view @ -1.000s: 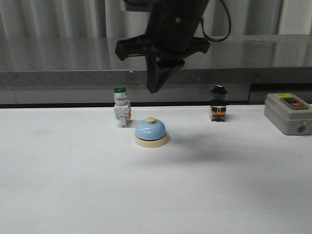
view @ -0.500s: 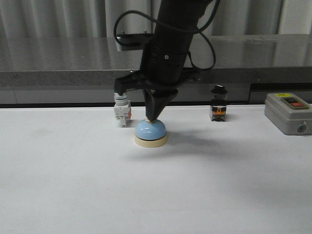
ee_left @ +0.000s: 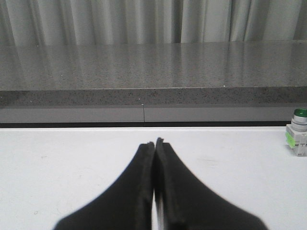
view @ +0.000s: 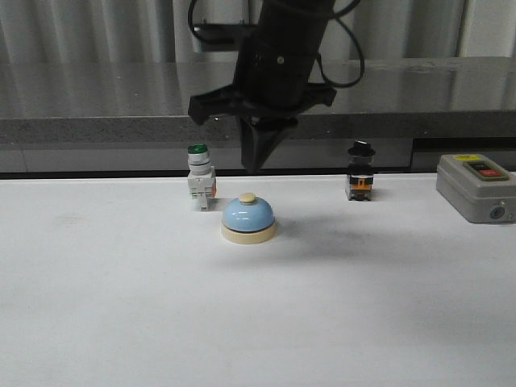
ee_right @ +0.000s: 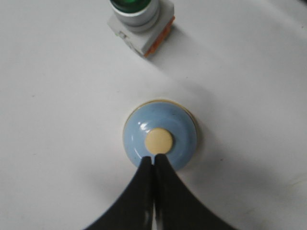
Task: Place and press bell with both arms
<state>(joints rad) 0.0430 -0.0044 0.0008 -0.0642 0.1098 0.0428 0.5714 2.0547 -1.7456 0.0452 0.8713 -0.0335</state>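
The light-blue bell (view: 248, 216) with a cream base and cream knob stands on the white table (view: 121, 306), right of the green-capped switch. My right gripper (view: 252, 168) is shut and empty; it hangs a little above the bell's knob, not touching it. In the right wrist view the shut fingertips (ee_right: 153, 156) point at the cream knob of the bell (ee_right: 159, 136). My left gripper (ee_left: 154, 142) is shut and empty, high over bare table; it does not show in the front view.
A green-capped white switch (view: 200, 178) stands just left behind the bell, and shows in the right wrist view (ee_right: 139, 19) and the left wrist view (ee_left: 297, 138). A black-capped switch (view: 360, 172) and a grey button box (view: 477, 187) stand to the right. A grey counter (view: 97, 105) runs behind.
One second ago my right gripper was high, half a second ago its tip was down on the bell's knob, and now it has lifted clear. The bell has not moved.
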